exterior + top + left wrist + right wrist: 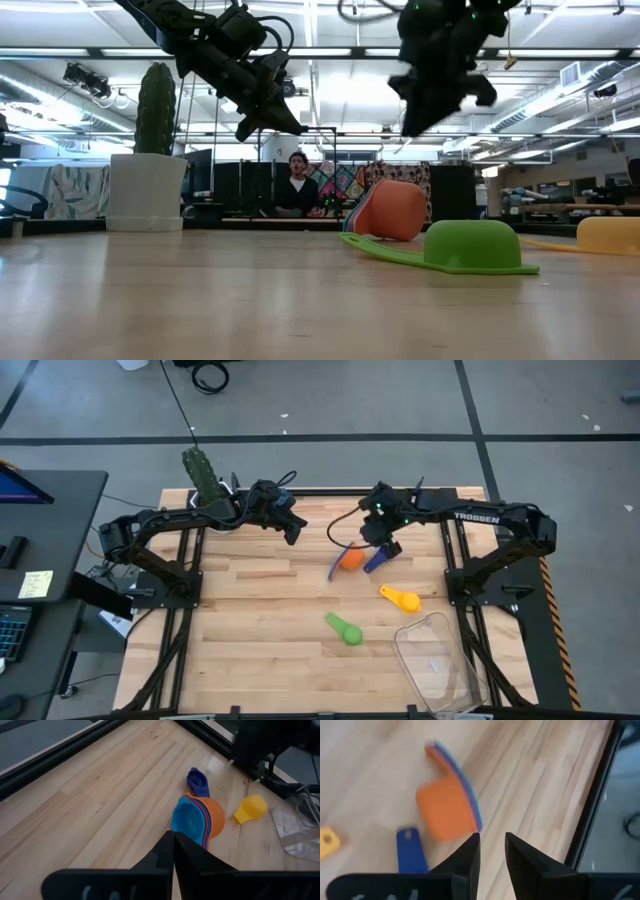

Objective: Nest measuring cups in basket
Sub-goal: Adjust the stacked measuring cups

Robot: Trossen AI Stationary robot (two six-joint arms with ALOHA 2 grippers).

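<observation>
Risk: right tool (492,851), slightly parted and empty, above nested orange plastic cup stack (349,558) (lying sideways); a clumsy regrasp could scatter it.

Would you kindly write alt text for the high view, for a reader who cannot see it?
Seen from above, the right tool hangs empty, slightly open, over a nested orange-outside cup stack and a dark blue cup at the wooden table's far side. A yellow cup and a green cup lie apart from the clear basket; the left tool waits shut.
</observation>
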